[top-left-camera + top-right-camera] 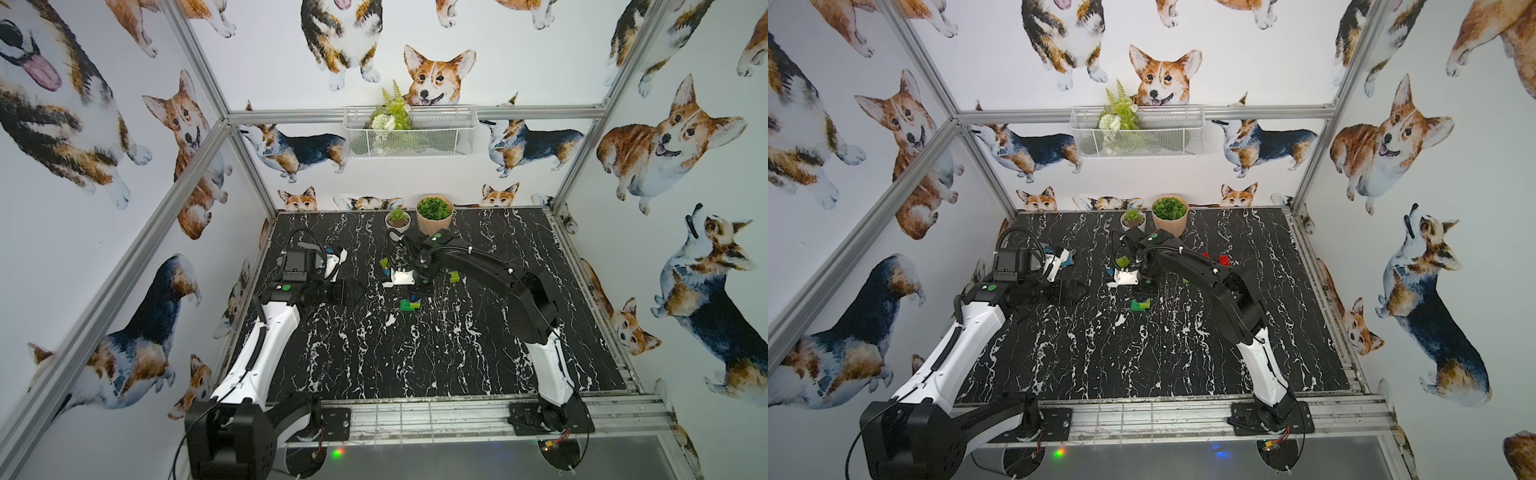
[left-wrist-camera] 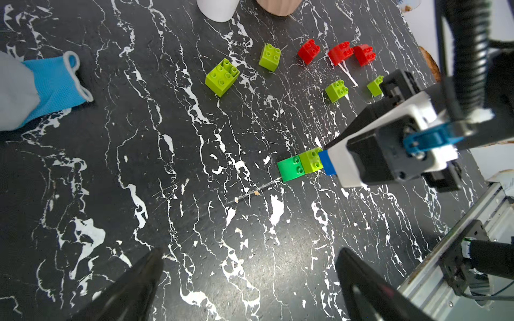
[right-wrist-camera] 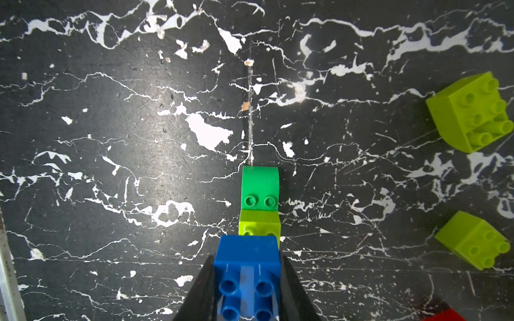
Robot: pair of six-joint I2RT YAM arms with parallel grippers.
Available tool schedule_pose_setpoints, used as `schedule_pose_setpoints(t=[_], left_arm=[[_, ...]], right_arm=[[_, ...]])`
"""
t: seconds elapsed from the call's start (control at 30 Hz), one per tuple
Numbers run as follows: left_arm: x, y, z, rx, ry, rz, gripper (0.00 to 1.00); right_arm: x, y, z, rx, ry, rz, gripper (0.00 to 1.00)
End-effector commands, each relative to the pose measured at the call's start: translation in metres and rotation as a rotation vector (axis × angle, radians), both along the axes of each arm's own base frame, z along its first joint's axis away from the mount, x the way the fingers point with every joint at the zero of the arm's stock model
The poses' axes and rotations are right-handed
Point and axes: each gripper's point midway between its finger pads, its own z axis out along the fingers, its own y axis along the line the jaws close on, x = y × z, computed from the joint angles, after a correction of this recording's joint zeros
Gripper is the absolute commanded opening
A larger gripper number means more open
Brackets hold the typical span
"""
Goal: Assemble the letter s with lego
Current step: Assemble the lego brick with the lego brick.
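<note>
My right gripper (image 3: 247, 278) is shut on a blue lego brick (image 3: 247, 272), studs toward the camera. The blue brick is held above the end of a short row on the table: a lime brick (image 3: 260, 222) joined to a dark green one (image 3: 260, 189). The same row shows in the left wrist view, with the dark green brick (image 2: 290, 168) at its free end, and in a top view as the row (image 1: 409, 303). Three red bricks (image 2: 339, 52) and several loose lime bricks (image 2: 222, 76) lie farther back. My left gripper (image 2: 250, 278) hangs open over bare table, left of the row.
Two plant pots, a terracotta one (image 1: 434, 216) and a small white one (image 1: 398, 220), stand at the back edge. A blue and grey glove-like cloth (image 2: 52, 83) lies near the left arm. Metal frame rails (image 1: 457, 411) border the black marble table.
</note>
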Motion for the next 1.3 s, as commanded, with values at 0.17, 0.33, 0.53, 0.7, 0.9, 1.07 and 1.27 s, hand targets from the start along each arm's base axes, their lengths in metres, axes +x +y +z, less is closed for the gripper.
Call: schedule_pose_setpoints(t=[0.17,0.33,0.53,0.7,0.9,1.07,1.27], left_arm=[[0.006,-0.003,0.001,-0.036,-0.005,0.011,1.0],[0.008,-0.003,0.001,-0.039,-0.004,0.009,1.0],[0.008,-0.002,-0.002,-0.032,0.0,0.011,1.0],[0.009,-0.002,-0.002,-0.028,0.002,0.01,1.0],[0.01,-0.003,-0.005,-0.026,0.009,0.006,1.0],[0.011,-0.003,-0.006,-0.024,0.013,0.004,0.99],[0.012,-0.003,-0.006,-0.023,0.014,0.001,1.0]], right_arm=[[-0.003,-0.001,-0.01,-0.042,0.014,0.071,0.2],[-0.002,0.003,-0.013,-0.039,0.013,0.076,0.2],[-0.001,0.006,-0.019,-0.045,0.012,0.082,0.2],[0.001,0.008,-0.021,-0.05,0.005,0.081,0.2],[0.005,0.008,-0.026,-0.058,-0.004,0.075,0.19],[0.008,0.009,-0.027,-0.059,-0.015,0.064,0.19],[0.006,0.007,-0.032,-0.076,0.001,0.047,0.19]])
